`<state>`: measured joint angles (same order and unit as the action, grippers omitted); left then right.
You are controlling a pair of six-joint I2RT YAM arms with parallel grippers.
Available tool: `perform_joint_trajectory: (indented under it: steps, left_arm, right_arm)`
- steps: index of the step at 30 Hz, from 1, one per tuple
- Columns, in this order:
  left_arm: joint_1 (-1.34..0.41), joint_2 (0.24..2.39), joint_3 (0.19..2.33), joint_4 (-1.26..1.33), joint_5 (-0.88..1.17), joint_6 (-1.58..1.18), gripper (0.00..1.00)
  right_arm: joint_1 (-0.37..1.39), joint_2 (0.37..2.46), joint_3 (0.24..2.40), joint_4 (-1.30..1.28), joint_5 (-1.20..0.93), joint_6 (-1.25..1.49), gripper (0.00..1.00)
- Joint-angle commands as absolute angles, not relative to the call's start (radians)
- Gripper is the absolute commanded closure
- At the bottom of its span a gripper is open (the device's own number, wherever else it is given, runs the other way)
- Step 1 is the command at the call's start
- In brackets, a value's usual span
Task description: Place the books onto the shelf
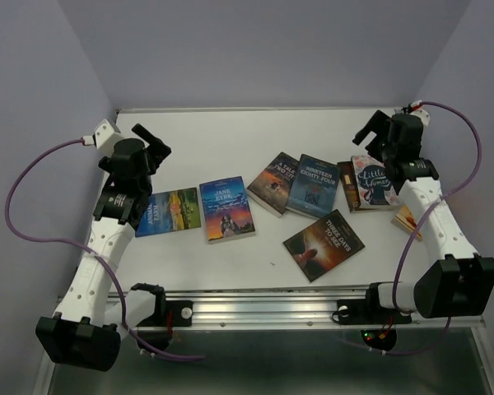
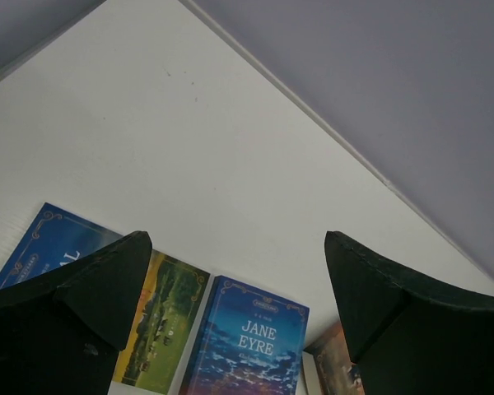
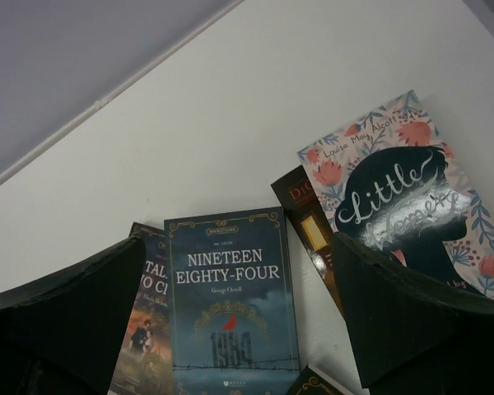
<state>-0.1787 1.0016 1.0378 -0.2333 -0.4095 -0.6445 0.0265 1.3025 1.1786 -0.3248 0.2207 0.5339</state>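
The books (image 1: 323, 244) lie flat, covers up, scattered across the white table (image 1: 230, 140). Jane Eyre (image 1: 227, 209) sits left of centre. Nineteen Eighty-Four (image 1: 314, 185) overlaps A Tale of Two Cities (image 1: 272, 183) in the middle, and Little Women (image 1: 374, 183) rests on a brown book (image 1: 347, 183) further right. The left gripper (image 1: 154, 141) hangs over the far left and the right gripper (image 1: 369, 127) over the far right. Both have their jaws spread wide, gripping nothing.

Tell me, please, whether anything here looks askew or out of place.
Nothing looks damaged, but the books lie at odd angles: Nineteen Eighty-Four overlaps the book beside it, Little Women partly covers a brown book, and an orange book hides partly under the right arm.
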Motion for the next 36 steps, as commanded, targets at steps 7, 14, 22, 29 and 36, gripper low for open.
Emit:
perform_joint_trajectory:
  steps: [7, 14, 22, 29, 36]
  left_arm:
    - [-0.175, 0.985, 1.02, -0.264, -0.399, -0.68, 0.01]
    - [-0.173, 0.96, 1.014, -0.394, -0.448, -0.706, 0.01]
    - [-0.173, 0.838, 1.008, -0.486, -0.492, -0.719, 0.01]
    - [-0.173, 0.77, 0.971, -0.477, -0.485, -0.715, 0.01]
    - [-0.173, 0.796, 0.965, -0.48, -0.472, -0.696, 0.01]
  right_arm:
    - [0.044, 1.307, 1.192, -0.324, -0.084, 0.351, 0.0]
    - [0.408, 1.393, 1.239, -0.347, 0.133, 0.195, 0.0]
    - [0.914, 1.656, 1.317, -0.316, 0.278, 0.164, 0.0]
    - [1.11, 1.955, 1.489, -0.295, 0.267, 0.138, 0.0]
    - [1.123, 2.15, 1.604, -0.308, 0.356, 0.178, 0.0]
